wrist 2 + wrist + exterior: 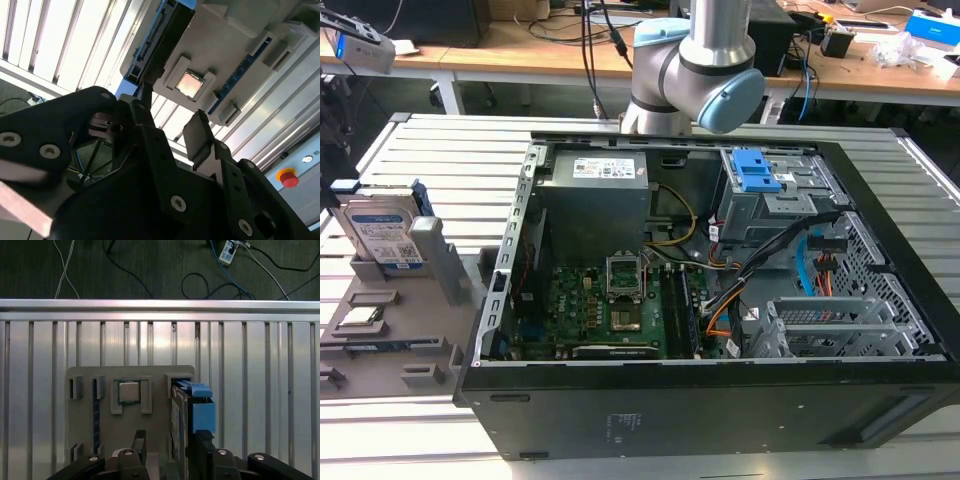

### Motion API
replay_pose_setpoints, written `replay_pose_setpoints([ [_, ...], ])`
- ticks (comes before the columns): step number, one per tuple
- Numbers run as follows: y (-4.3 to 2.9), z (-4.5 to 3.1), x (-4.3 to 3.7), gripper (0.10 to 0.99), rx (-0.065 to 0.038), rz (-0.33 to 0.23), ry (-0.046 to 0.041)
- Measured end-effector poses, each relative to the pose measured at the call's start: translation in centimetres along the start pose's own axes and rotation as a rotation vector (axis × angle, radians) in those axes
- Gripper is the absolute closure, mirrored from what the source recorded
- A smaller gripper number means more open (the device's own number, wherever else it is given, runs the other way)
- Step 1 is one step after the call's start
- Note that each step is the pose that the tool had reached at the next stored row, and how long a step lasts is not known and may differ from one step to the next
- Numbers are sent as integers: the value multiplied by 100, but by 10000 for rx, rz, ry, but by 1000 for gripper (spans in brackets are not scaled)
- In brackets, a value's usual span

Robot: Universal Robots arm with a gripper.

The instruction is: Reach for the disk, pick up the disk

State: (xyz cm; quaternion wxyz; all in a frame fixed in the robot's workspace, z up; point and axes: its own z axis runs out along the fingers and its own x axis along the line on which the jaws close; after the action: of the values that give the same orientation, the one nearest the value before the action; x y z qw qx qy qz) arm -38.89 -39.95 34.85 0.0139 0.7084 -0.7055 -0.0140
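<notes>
The disk [382,235] stands on edge in a slot of the grey holder [125,430] that lies on the slatted bench [260,390], off the exterior view's left of the open case [720,420], with its labelled face showing in that view. In the first wrist view the hand [170,447] is spread, its 2 fingers [139,441] well apart, and the disk's upper edge lines up with the gap between them; no contact shows, and how high the hand sits above the disk cannot be told. The chip [129,391] rests in its own pocket of the holder beside the disk. The disk looks stiff and metal-bodied, probably rather heavy for its size, with smooth flat faces that could slide under a weak pinch. It is likely sensitive to knocks, so a drop or a hard bump against the slot walls would be a risk. The blue bracket [202,412] along its edge is plastic and may flex, so it seems a poor place to grip. The better hold is across the 2 broad faces near the upper edge, squarely, so the disk comes out in line with the slot.
</notes>
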Motion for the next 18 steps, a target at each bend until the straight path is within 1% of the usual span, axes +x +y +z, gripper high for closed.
replay_pose_setpoints([
  [1,0,0,0,549,1,0,0],
  [2,0,1,0,486,1,0,0],
  [8,0,3,-8,486,3,1,-2],
  [10,0,1,-34,486,1,0,0],
  [14,-1,1,-114,486,1,0,3],
  [18,2,1,-154,486,1,0,4],
])
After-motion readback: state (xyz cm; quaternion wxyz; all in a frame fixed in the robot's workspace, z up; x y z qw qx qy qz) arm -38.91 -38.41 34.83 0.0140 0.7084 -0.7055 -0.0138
